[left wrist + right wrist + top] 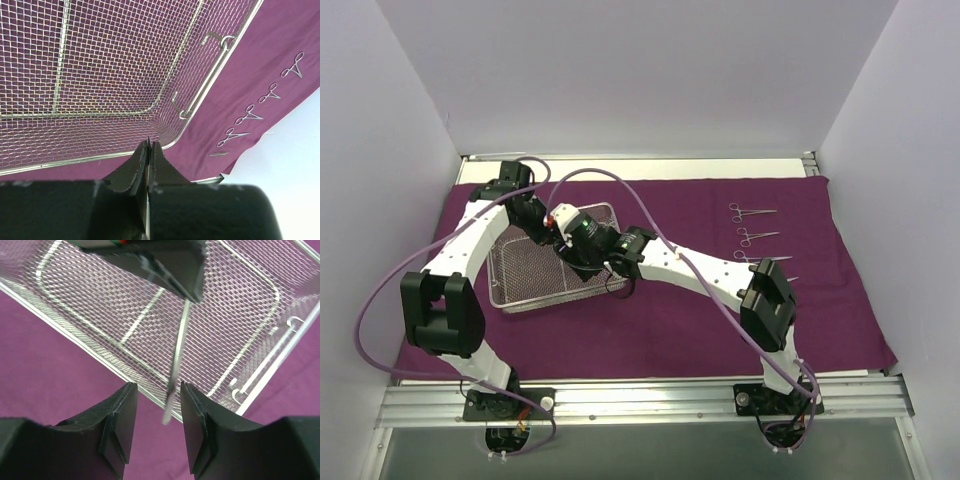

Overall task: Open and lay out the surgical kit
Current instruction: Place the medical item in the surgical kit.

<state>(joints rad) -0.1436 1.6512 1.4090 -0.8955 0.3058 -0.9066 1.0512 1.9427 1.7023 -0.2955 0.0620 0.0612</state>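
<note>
top external view: a dark purple cloth (670,320) is seen spread flat over the table, and white walls (640,70) are placed around it on three sides. the wire-mesh tray (530,278) is set on the left half of the cloth. on the right half, well apart from the tray, the clamps (752,211) are laid in a column with handles to the left. the lowest ones are partly covered by the right arm (700,268). this arm is stretched to the left, and the left arm (470,235) is bent back from the far side. their ends are brought together above the tray, so its middle is hidden. an aluminium rail (650,400) is fixed at the near edge.

left wrist view: the left gripper (148,150) is clenched, and only a thin metal tip is shown between its fingers. the tray is seen beneath, and the clamps lie on the cloth beyond.

right wrist view: the right gripper (157,395) is released, with its jaws apart. the tweezers (180,340), grasped at the top by the left gripper, are hung down between these jaws. the lower end is blurred, so contact with the pads cannot be told. the tray is seen behind, on the cloth.
</note>
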